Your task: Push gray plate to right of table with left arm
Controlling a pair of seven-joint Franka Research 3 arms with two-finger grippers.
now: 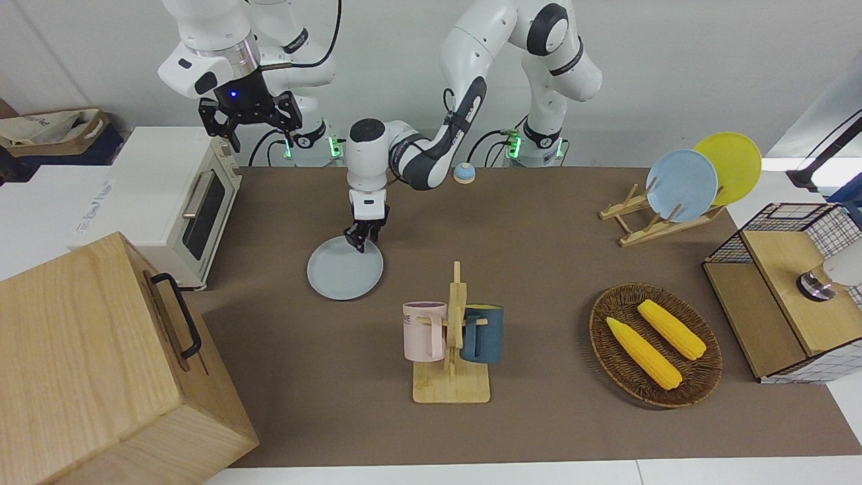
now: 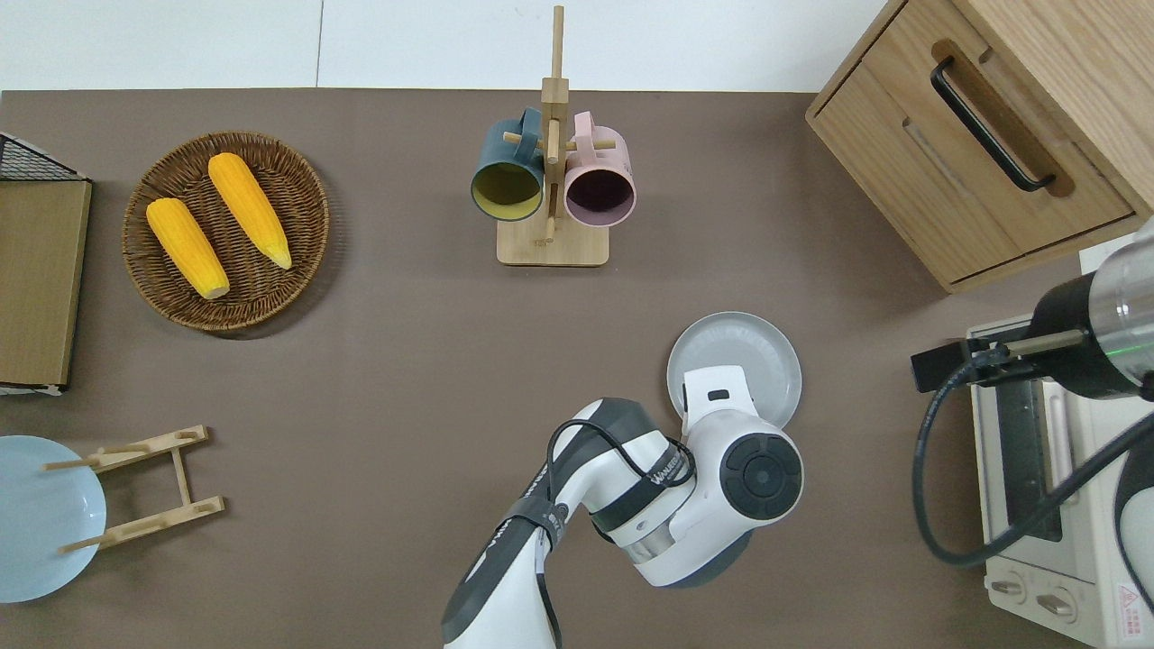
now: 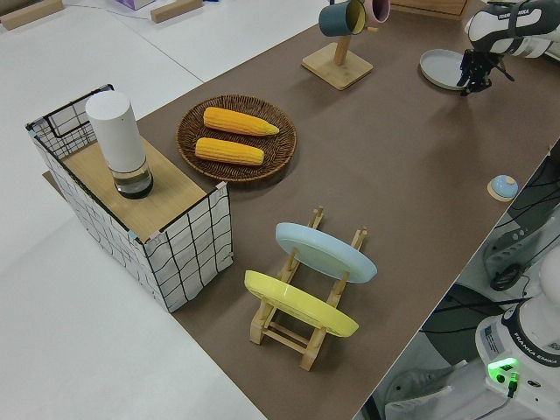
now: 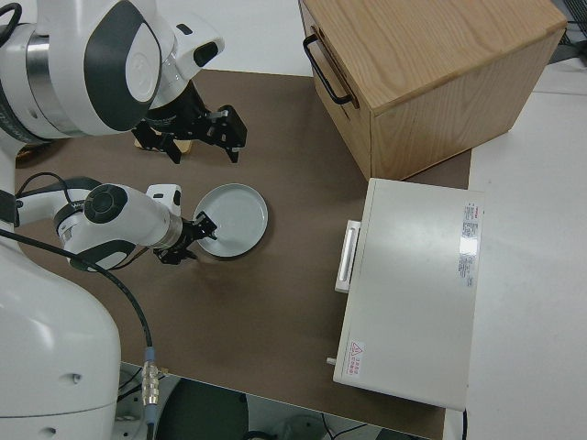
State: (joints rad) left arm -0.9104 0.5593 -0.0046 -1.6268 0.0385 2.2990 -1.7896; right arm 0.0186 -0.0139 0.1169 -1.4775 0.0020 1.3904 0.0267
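Brown table [image 1: 539, 269], white wall nearer the robots. L gripper [image 1: 361, 237] over gray plate [image 1: 344, 273] near-robot rim, fingers apart. R arm parked, fingers apart.

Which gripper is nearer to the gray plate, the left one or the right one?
The left. The left gripper is at the edge of the gray plate that is nearer to the robots. The right gripper is parked, apart from the plate.
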